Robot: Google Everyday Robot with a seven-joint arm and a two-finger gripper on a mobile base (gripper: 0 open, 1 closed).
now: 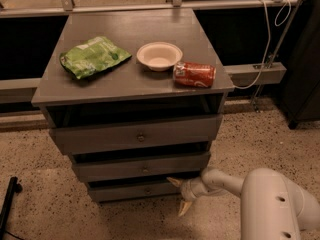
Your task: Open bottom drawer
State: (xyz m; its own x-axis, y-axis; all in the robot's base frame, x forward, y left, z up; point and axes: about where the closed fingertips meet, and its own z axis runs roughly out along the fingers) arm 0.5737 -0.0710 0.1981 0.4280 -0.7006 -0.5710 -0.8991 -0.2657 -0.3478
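Speckled flooring point(40, 159) surrounds a grey cabinet point(135, 84); the gripper point(176, 196), fingers spread apart, hovers at the right end of the bottom drawer point(125, 192), apparently mid-approach and needing the knob point(147, 189) next.

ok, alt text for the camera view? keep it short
A white robot arm reaches in from the lower right, with its gripper open at the right end of the bottom drawer of a grey three-drawer cabinet. On top of the cabinet are a green bag, a white bowl and a red can lying on its side.
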